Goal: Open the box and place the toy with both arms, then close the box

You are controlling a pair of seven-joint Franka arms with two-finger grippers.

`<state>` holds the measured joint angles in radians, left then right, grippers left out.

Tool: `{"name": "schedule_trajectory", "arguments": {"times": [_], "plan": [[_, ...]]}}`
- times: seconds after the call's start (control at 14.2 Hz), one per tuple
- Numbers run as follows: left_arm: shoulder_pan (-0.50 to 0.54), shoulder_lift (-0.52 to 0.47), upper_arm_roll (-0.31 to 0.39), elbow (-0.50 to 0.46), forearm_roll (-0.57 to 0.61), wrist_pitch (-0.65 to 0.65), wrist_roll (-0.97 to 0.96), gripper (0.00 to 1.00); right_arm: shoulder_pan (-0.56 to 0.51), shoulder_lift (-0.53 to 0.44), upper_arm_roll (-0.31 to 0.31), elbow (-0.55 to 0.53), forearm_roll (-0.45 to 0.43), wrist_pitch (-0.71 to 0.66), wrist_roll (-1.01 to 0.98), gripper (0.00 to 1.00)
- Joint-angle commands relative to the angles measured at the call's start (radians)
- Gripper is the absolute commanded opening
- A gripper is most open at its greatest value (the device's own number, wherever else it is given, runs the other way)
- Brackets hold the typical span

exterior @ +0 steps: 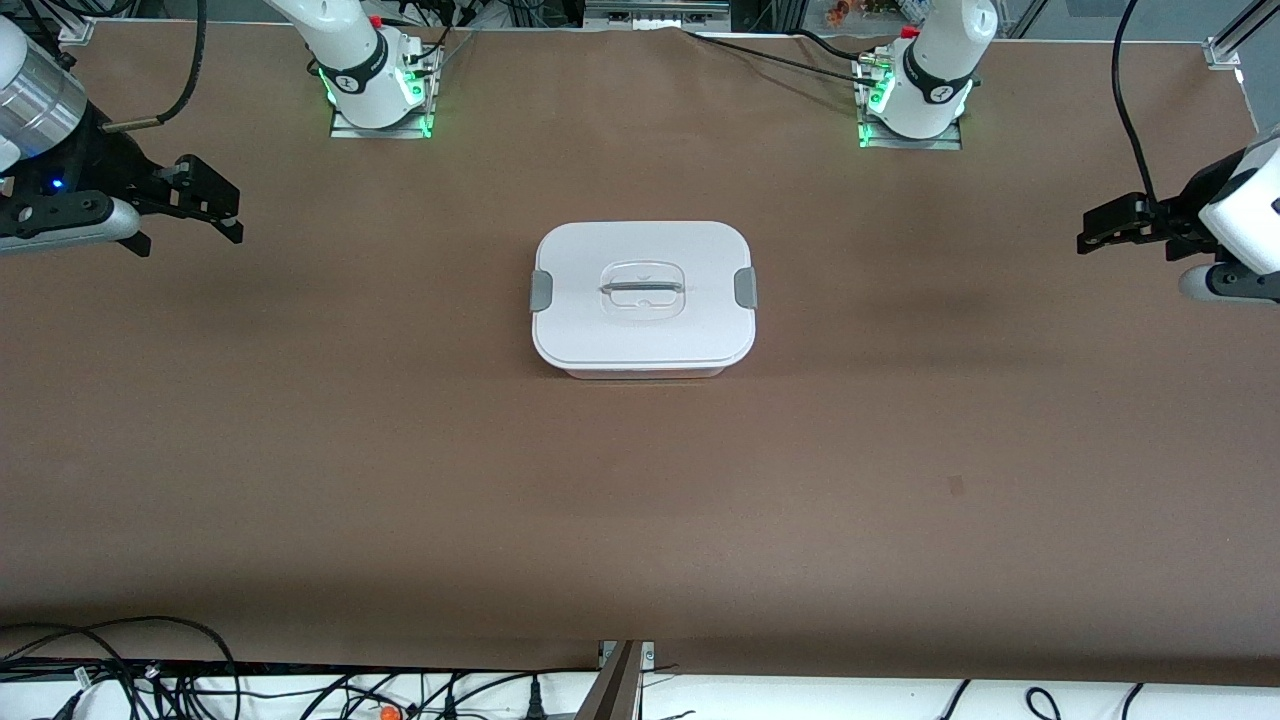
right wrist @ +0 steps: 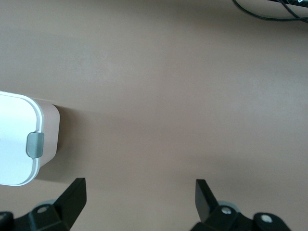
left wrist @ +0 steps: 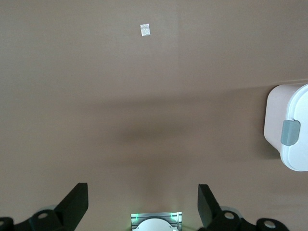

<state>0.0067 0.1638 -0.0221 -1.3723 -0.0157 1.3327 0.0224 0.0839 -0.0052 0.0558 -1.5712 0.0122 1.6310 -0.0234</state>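
Right now the box [exterior: 643, 298] sits shut at the middle of the brown table [exterior: 400, 450], its white lid [exterior: 640, 260] seated flat with a grey clip [exterior: 541, 290] at the end toward the right arm and another clip [exterior: 745, 288] at the end toward the left arm. A clear recessed handle [exterior: 641, 289] runs across the lid's centre. No writing or brand mark can be read on the lid or the tub.

Out at the right arm's end of the table hangs the right gripper [exterior: 215, 200], up in the air over bare tabletop, jaws spread wide and holding nothing; its wrist view shows both black fingers [right wrist: 72, 197] parted, with the box's pinkish corner well away from them. Over at the left arm's end, the left gripper [exterior: 1110, 225] also hangs above bare table, jaws wide apart and empty, its fingers [left wrist: 74, 202] splayed in its wrist view. A small pale scrap [left wrist: 145, 30] lies on the table in that view. Both bases glow green on the sides that face each other. A small dark mark [exterior: 956, 486] shows on the tabletop nearer the front camera, toward the left arm's end. No pink toy shows in any view.
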Motion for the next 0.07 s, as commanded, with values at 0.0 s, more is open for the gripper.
{"name": "schedule_trajectory", "arguments": {"times": [0.0], "plan": [[-0.004,0.005,0.004,0.018,-0.021,-0.004,-0.01,1.0,-0.006,0.004,0.004,0.013,0.005,-0.002,-0.016,1.0]]}}
